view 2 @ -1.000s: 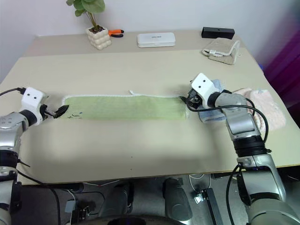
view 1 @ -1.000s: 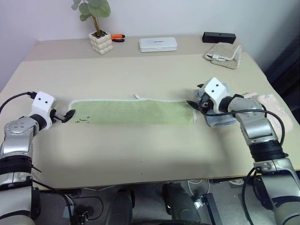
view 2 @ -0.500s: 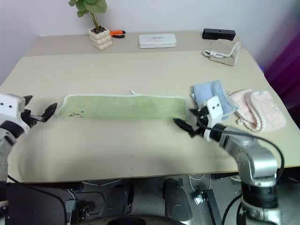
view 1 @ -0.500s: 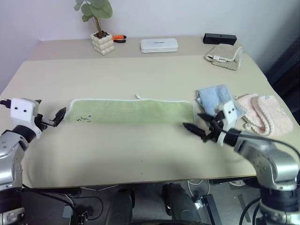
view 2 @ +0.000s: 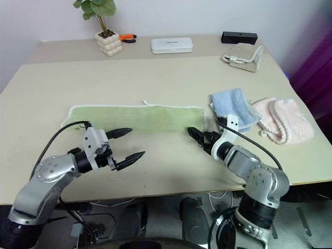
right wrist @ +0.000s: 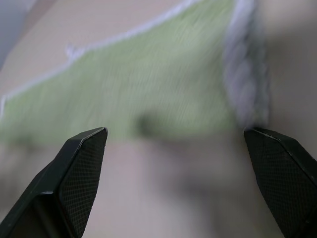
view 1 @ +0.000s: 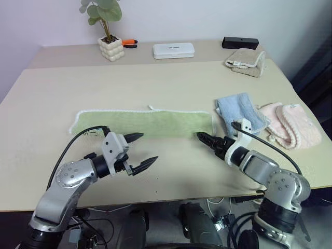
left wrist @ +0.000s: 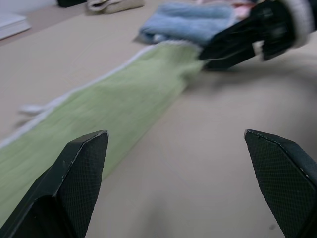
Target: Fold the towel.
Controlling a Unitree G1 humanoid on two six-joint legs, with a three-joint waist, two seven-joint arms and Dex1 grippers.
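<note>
Both sets of jaws are wide open and hold nothing. The left gripper point(view 1: 139, 150) and right gripper point(view 1: 205, 139) hang low, pointing inward. The towel point(view 1: 142, 123) lies flat on the bench point(view 1: 155, 78), just behind them.

No writing can be read. The white case point(view 1: 174, 50) at the far edge bears a faint mark, and the towel point(view 1: 150, 123) dark marks at its left end, all too small to read.
</note>
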